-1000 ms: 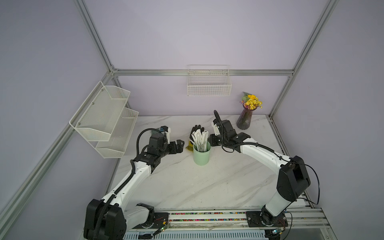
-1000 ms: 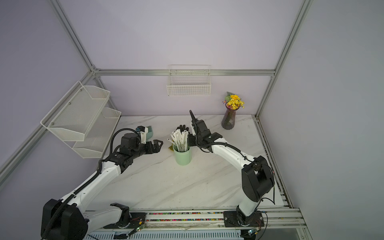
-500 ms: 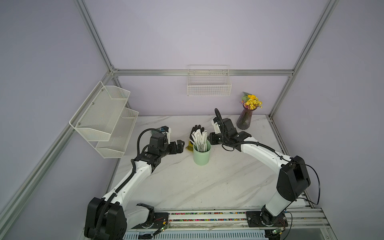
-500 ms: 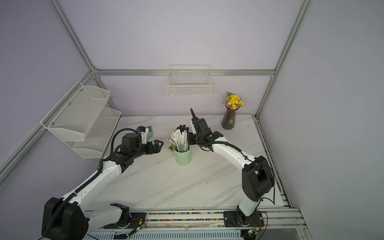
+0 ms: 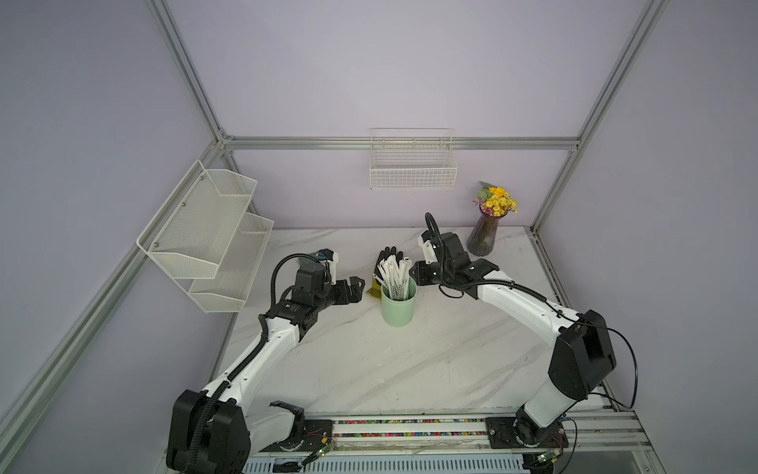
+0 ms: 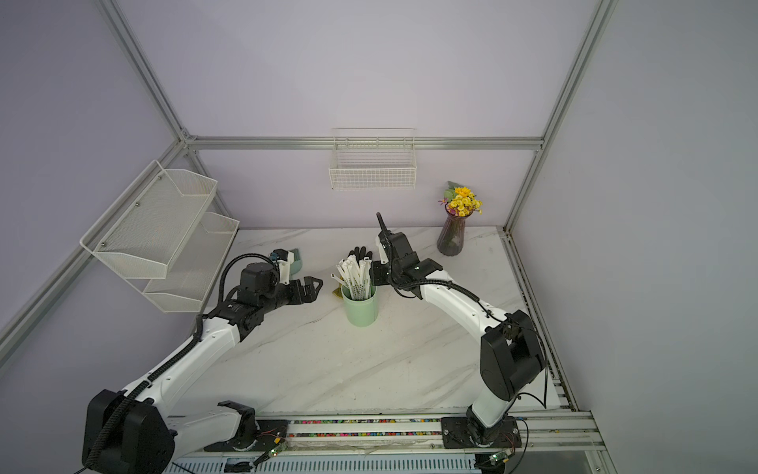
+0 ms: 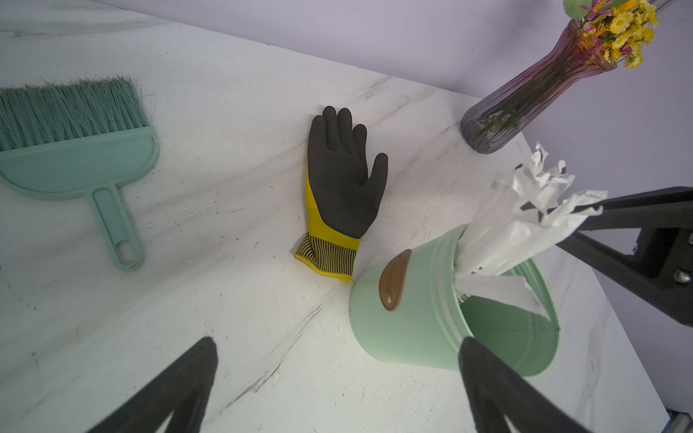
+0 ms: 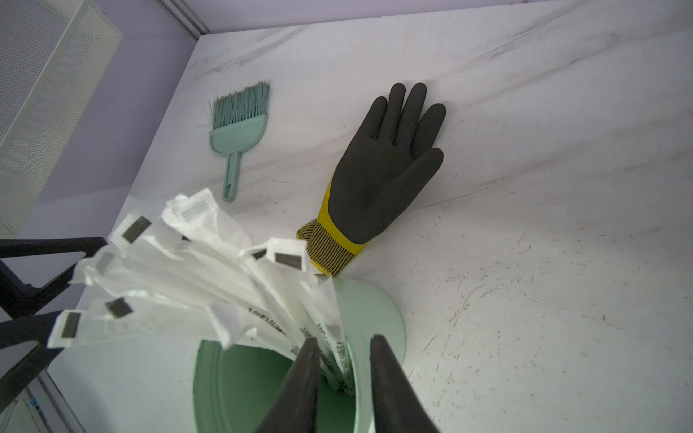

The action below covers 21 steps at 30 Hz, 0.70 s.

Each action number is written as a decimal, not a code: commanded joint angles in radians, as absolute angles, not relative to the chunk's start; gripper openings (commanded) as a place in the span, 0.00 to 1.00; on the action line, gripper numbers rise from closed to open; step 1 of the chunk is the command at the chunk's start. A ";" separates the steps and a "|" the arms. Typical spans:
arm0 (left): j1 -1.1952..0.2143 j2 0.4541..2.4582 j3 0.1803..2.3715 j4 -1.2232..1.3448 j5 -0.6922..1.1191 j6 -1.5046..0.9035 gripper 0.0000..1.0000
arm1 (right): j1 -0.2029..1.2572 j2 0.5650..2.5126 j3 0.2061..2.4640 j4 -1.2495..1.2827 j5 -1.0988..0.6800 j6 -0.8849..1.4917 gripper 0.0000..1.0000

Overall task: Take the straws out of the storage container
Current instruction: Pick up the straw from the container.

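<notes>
Hanging on the left wall, a white mesh shelf rack [image 5: 205, 242] is jutting out above the edge of the marble table [image 5: 410, 361]. Just right of it, the left gripper [image 5: 356, 289] is hovering over the tabletop with its jaws spread as wide as they go. It is holding nothing, and it is pointing at the storage container [image 5: 398, 310] without touching it.

Behind that arm's wrist a mint-green hand brush [image 7: 75, 150] is lying flat, bristles toward the back wall. Further right a black-and-yellow work glove [image 7: 343, 180] is lying dark side up, its striped cuff just beside the container's base.

The storage container is standing upright near the middle of the table, showing a brown oval tag on its wall in the left wrist view. The straws [image 5: 393, 273] are all sitting inside it, their tops fanning out above the rim and leaning toward the left gripper's side. On the back wall above, a white wire basket [image 5: 412, 170] is hanging.

The right gripper [image 8: 343, 339] is reaching down at the container's right rim with its jaws narrowed to a small gap. One finger is dipping inside the opening beside the straws and the other is lying over the wall's outer side. A couple of straws are showing in the gap, but I cannot tell whether the jaws are pinching anything.

Farthest right, a purple glass vase [image 5: 488, 236] of yellow flowers is standing by the back wall.
</notes>
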<state>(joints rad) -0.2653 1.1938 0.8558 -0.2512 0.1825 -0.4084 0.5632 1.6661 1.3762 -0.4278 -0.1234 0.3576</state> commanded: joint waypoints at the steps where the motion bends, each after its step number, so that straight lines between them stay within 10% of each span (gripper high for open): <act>1: -0.270 1.195 0.880 -0.215 0.198 -0.397 1.00 | 0.569 1.642 1.386 -0.443 -0.134 0.362 0.27; 21: -0.270 1.202 0.882 -0.220 0.198 -0.393 1.00 | 0.569 1.720 1.432 -0.435 -0.158 0.351 0.23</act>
